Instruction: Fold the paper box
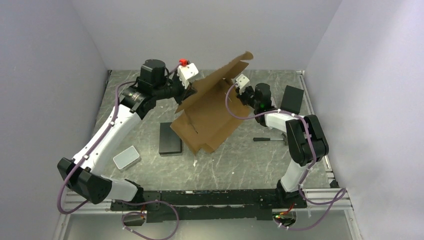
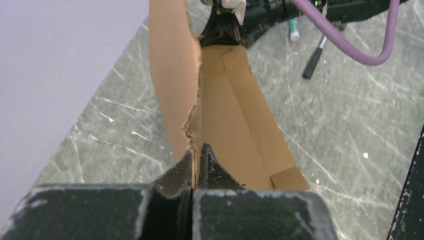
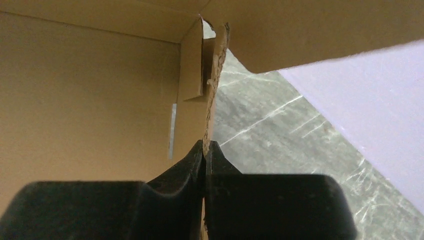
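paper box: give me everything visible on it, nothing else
The paper box is plain brown corrugated cardboard, a die-cut sheet with flaps and creases, only partly folded. It is lifted and tilted, one flap pointing up, its low end down by the table beside a black block. The left gripper and right gripper each pinch a ragged edge.

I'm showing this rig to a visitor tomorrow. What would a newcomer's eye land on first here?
The large brown corrugated cardboard box sheet, tilted up over the middle of the grey table, half folded. The left tool and the right tool each pinch one of its edges. A flat black rectangular block lies just left of it, a small grey rounded tin further left, nearer the front edge.
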{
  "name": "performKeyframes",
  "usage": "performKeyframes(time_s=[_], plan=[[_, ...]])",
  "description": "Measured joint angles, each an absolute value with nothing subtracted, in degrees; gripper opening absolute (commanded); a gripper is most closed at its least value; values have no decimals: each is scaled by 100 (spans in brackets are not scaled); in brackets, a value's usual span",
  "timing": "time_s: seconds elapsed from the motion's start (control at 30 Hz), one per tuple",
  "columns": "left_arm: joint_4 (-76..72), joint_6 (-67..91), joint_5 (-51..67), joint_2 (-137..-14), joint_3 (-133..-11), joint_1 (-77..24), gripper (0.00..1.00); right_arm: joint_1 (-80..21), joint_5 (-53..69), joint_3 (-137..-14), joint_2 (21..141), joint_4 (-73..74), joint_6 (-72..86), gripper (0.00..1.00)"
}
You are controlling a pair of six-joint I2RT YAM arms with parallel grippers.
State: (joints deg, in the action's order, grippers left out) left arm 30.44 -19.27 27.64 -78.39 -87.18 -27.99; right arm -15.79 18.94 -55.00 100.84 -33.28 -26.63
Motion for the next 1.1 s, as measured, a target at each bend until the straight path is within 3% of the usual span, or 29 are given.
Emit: performKeyframes(time_s=[0.23, 0.6, 0.93, 1.1], plan=[[2749, -2156, 2696, -7706, -8016, -2912, 0, -1492, 2152, -5190, 10060, -3439, -2622, 20], [2615, -2176, 2692, -7373, -7894, -3024, 0, -1249, 2641, -4899, 9502, -3085, -2593, 37], [2397, -2176, 2626, -7365, -7800, -3039, 0, -770, 3540, -4901, 8565, -1511, -2753, 69], [2283, -2176, 2600, -7363, -7736, -3046, 0, -292, 4115, -4897, 8044, -489, -3173, 76]])
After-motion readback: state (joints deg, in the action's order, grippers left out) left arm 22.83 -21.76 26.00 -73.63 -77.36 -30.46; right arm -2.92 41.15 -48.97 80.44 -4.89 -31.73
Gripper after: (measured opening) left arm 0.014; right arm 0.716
